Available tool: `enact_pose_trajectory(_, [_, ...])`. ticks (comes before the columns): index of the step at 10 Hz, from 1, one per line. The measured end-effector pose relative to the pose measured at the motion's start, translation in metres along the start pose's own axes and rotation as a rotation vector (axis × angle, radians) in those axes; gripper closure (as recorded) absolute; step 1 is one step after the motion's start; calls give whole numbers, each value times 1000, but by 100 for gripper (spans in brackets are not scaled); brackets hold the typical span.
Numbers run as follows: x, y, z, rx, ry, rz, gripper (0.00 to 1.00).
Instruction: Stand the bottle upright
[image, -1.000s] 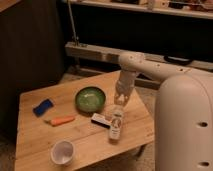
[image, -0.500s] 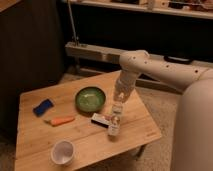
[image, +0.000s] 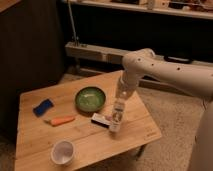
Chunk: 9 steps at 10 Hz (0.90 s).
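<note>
Wooden table (image: 35, 140), dim room, 1 camera view. The gripper (image: 120, 98) hangs over the table's right half, directly above the bottle (image: 116, 116). The bottle's long axis runs near vertical, cap toward the gripper, base a little above the tabletop just beside the dark box (image: 100, 120). The gripper is clamping the bottle. Judgement: nearly upright.

Bench (image: 135, 131): light wood, matt, visible grain. Bottle (image: 115, 119): whitish plastic, pale label, slight sheen. Gripper (image: 120, 98), at the bottle's top over the bench's right half: pale, smooth plastic look, like the arm shell (image: 170, 75). Bowl (image: 90, 99): green, glossy. Cup (image: 63, 152): white, matt; paper or plastic, can't tell. Sponge (image: 43, 107): blue, matt. Floor (image: 175, 145): rough, speckled carpet.
</note>
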<state>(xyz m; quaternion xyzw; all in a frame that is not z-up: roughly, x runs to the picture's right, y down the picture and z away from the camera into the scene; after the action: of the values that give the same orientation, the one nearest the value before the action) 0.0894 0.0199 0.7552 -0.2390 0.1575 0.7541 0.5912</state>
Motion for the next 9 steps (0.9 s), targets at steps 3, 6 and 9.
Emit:
enact_pose_trajectory(3, [-29,-10,-8,25,-58,29,68])
enact_pose_trajectory(6, [-41,-5,-14,69,-154,51,68])
enact_pose_trajectory(9, [-44,-2,-18,89,-221,44,68])
